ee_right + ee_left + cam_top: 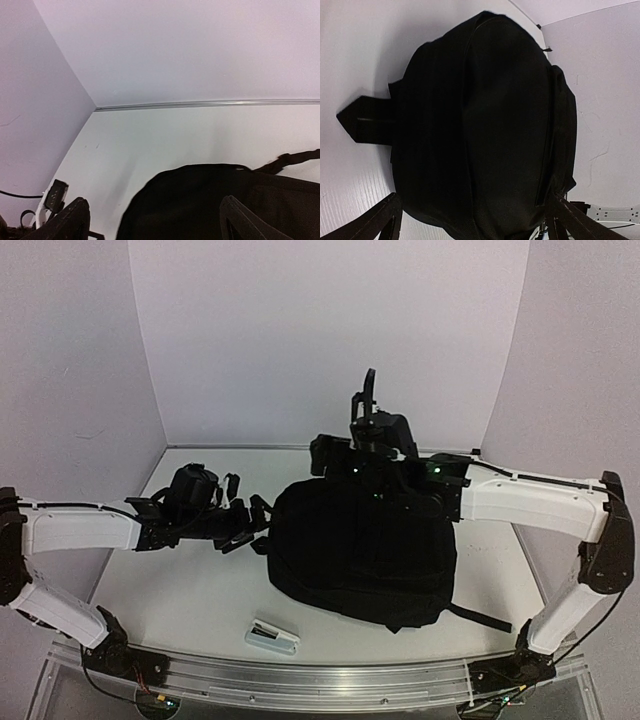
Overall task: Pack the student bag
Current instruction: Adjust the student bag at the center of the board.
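You see the backpack (485, 125) cut off by the lower edge in both wrist views. In the top view, the small white object (272, 637) is too small for you to identify.

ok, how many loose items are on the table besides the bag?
1: a small pale flat item, lying alone on the near side of the student bag, off its left corner. Others could be hidden behind or under the bag.

student bag (360, 550) on table (190, 590) | small case (272, 637) before it | left tool (255, 525) — bag's left
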You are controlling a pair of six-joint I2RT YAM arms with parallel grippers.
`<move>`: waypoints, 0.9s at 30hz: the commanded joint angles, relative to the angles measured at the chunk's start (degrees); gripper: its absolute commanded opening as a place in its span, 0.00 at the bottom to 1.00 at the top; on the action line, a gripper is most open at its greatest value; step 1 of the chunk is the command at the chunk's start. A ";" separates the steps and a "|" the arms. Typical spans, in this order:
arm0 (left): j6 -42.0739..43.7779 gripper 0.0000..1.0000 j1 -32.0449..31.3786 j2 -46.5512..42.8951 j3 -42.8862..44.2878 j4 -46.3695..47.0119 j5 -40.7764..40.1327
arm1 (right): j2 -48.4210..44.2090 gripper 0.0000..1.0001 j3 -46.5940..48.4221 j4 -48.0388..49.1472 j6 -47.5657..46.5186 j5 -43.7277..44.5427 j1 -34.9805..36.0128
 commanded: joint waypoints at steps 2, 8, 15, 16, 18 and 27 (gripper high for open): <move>-5.49 0.99 -4.16 4.25 -0.82 3.75 2.13 | -7.40 0.85 -6.97 -5.07 0.89 4.51 -1.34; -9.48 0.66 -6.55 8.17 -1.44 8.35 2.00 | -13.23 0.77 -12.13 -8.24 1.56 6.49 -1.38; -8.83 0.07 -5.59 6.86 -3.56 10.49 -1.56 | -17.81 0.64 -16.59 -7.77 0.12 1.03 -1.33; -7.43 0.02 -3.93 6.49 -3.36 10.26 -0.84 | -18.39 0.64 -17.32 -7.58 -0.53 -0.02 -1.19; -5.73 0.00 -0.96 5.81 -3.28 9.54 0.49 | -19.72 0.63 -18.94 -7.48 -1.25 -2.39 -1.18; 9.68 0.08 21.41 15.84 6.41 9.02 21.04 | -17.15 0.63 -21.35 -6.66 -3.55 -30.35 -1.21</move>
